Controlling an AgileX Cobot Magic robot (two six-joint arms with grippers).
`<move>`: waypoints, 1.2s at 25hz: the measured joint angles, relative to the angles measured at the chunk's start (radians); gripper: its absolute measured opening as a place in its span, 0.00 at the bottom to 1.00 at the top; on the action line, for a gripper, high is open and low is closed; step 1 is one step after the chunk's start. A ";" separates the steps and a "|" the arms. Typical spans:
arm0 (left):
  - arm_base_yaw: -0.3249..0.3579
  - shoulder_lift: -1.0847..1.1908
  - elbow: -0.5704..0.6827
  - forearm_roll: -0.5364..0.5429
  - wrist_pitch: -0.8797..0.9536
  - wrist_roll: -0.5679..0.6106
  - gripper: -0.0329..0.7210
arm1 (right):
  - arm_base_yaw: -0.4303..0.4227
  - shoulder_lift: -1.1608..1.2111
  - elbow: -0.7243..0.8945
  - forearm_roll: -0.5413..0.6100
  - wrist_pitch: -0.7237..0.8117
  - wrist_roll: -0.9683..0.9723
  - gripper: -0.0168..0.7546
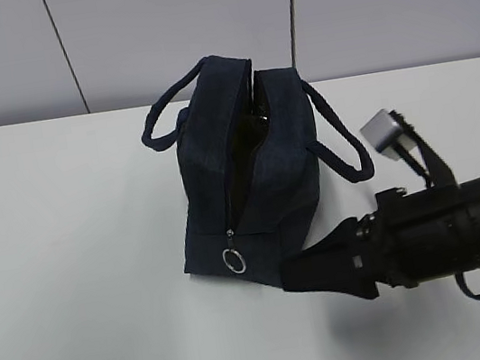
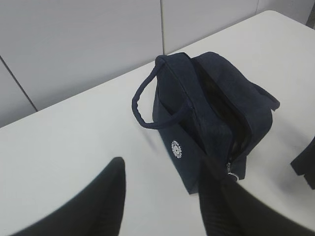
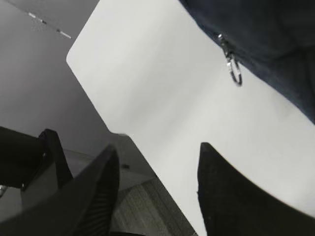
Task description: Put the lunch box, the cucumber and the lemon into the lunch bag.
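Lunch bag [image 1: 247,165] stands mid-table, zipper open, ring pull [image 1: 234,260] at its base. Right gripper [image 3: 155,191] beside it, left gripper [image 2: 162,196] above, both jaws apart, empty. Hold the mouth wide before you load anything.

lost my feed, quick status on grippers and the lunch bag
Both grippers open, empty: left gripper, right gripper. Lunch bag upright on table, unzipped, ring pull at its base. Lunch box, cucumber, lemon not in view. Nothing blocking.
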 joint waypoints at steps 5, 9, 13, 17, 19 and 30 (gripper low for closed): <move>0.000 0.000 0.000 0.000 0.006 0.000 0.48 | 0.076 0.051 -0.064 0.006 -0.115 -0.013 0.53; 0.000 0.000 0.000 0.000 0.020 0.000 0.47 | 0.079 0.060 -0.102 0.010 -0.198 -0.009 0.53; 0.000 0.000 0.000 0.000 0.022 0.000 0.47 | 0.079 0.061 -0.132 0.014 -0.237 -0.010 0.53; 0.000 0.000 0.000 0.000 0.022 0.000 0.47 | 0.091 0.061 -0.141 0.014 -0.258 -0.009 0.52; 0.000 0.000 0.000 0.000 0.022 0.000 0.47 | 0.114 0.066 -0.143 0.015 -0.265 -0.009 0.52; 0.000 0.000 0.000 0.000 0.023 0.000 0.47 | 0.172 0.179 -0.211 0.016 -0.297 0.008 0.52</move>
